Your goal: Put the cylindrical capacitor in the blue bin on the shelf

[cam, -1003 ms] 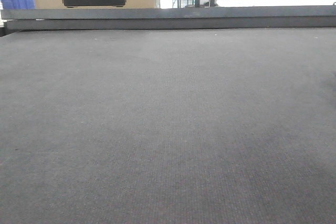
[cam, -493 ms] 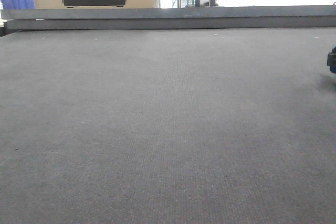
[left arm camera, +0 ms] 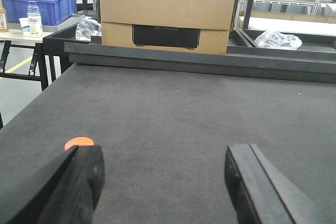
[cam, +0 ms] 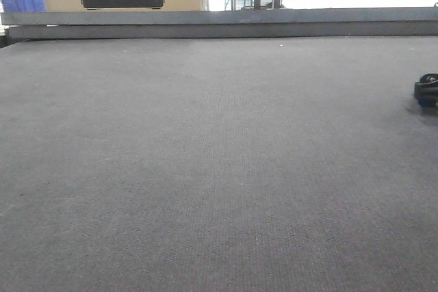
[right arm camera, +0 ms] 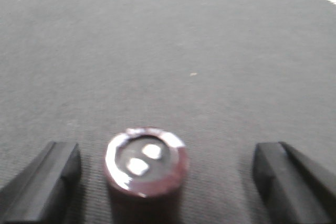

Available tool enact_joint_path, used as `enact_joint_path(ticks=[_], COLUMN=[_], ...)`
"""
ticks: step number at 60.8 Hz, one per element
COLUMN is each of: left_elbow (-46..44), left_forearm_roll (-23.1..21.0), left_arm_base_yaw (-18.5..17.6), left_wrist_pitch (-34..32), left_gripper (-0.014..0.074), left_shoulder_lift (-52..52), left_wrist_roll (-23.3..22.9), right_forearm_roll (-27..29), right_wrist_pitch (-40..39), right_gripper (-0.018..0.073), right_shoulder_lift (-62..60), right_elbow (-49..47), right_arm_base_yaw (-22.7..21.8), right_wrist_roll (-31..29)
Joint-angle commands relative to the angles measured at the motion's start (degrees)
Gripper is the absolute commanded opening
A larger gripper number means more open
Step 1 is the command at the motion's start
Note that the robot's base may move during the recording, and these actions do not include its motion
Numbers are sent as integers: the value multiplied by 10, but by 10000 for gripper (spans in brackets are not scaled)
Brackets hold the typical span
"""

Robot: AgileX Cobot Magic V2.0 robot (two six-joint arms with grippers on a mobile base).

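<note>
Cylindrical capacitor (right arm camera: 145,162) upright on grey carpeted table (right arm camera: 157,35), within parted right end effector (right arm camera: 165,157)

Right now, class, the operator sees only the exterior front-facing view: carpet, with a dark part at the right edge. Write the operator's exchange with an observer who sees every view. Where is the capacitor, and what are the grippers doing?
Operator: Where is the capacitor?
Observer: In the right wrist view, the capacitor stands upright between the open fingers of the right gripper, touching neither.
Operator: And the left gripper?
Observer: The left gripper is open, with nothing between its fingers.
</note>
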Motion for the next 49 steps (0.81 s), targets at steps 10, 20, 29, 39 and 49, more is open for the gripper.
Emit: enact_joint_path(ticks=[10,20,29,39,49], left_elbow=[-5,-5,-4,19,66], left_forearm_roll=[1,-15,-11,-2,-2], left_arm_base_yaw=[-2,-2,3,34,80], left_wrist_pitch=[-7,-7,-1,-8,-97], left_gripper=[393,393,393,407,577], left_shoulder_lift=[2,2,4,39,107], left_wrist_roll=[-3,-3,-3,-3,-3], right_forearm_roll=[-8,-8,-8,-8,-15], right_wrist_pitch=[-8,-5,3,18,122], right_gripper=[84,-124,-153,-153,-153], right_shoulder_lift=[6,-6,-67,-195,-325], right_elbow=[-10,-10,-2,29,36], right_arm_base_yaw=[-5,-5,-5,-3,1], right_wrist_roll=[-3,-3,-3,-3,-3])
